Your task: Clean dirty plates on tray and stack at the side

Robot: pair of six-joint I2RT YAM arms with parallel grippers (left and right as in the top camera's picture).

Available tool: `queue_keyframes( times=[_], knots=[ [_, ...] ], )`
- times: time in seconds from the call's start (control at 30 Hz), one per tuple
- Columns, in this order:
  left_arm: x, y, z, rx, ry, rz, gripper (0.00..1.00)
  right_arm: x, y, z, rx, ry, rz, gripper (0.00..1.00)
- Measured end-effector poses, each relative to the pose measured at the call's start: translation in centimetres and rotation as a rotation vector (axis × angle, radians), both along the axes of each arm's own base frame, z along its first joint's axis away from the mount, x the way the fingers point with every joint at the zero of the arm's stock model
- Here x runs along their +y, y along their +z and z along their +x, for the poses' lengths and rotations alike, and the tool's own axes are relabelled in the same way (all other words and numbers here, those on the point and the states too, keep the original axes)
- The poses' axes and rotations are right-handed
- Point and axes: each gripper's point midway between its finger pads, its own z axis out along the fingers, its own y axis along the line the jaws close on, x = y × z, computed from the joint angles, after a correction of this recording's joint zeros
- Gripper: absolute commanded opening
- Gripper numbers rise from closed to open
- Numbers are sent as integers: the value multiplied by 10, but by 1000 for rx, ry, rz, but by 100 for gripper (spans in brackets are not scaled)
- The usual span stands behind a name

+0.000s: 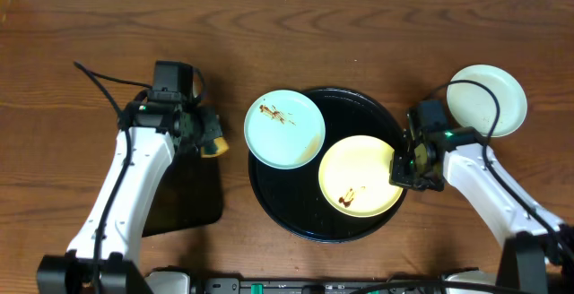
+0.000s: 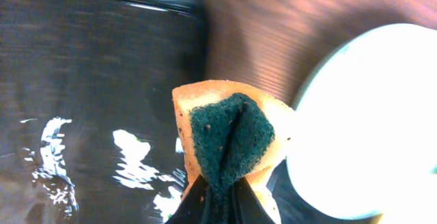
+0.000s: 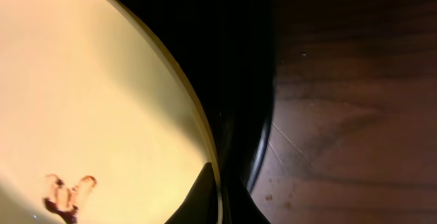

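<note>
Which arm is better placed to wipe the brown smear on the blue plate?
Left, probably. The left gripper is shut on the sponge, just beside the blue plate. The right gripper is shut on the rim of the yellow plate, holds no sponge, and is across the tray.

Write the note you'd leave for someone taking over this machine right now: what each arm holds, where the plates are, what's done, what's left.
Left end effector: shut on a yellow sponge with green scouring face, beside the small black rectangular tray.
Right end effector: shut on the rim of the pale yellow round plate, brown-smeared, lying in the large round glossy black tray.
Pale mint-blue round plate: smeared, overlapping that tray's left rim.
Done: one pale round plate on the wooden table, right of the tray, looks clean.
Left: wipe both smeared plates, stack them there.
</note>
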Motion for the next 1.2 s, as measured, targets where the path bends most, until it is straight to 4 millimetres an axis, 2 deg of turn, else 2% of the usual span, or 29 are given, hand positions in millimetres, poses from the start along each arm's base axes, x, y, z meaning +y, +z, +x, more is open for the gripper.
queue_keyframes(
  times=[0.23, 0.4, 0.5, 0.67, 0.8, 1.07, 1.2],
  knots=[
    [-69, 32, -4, -63, -187, -333, 8, 2, -8, 2, 12, 1, 9, 2],
    [-125, 43, -23, -50, -349, -452, 8, 3, -8, 3, 11, 0, 13, 2],
    [-160, 43, -35, -25, -441, -497, 8, 3, -8, 3, 11, 0, 13, 2],
    [-212, 32, -55, 28, -560, -546, 8, 3, -8, 2, 13, 0, 15, 2],
    [-240, 17, -70, 90, -620, -573, 8, 4, -8, 2, 15, 0, 17, 2],
    [-282, -31, -83, 205, -685, -631, 7, 4, -8, 1, 20, -3, 20, 2],
    [-299, -42, -84, 199, -712, -654, 7, 5, -8, 0, 22, -6, 22, 2]
  ],
)
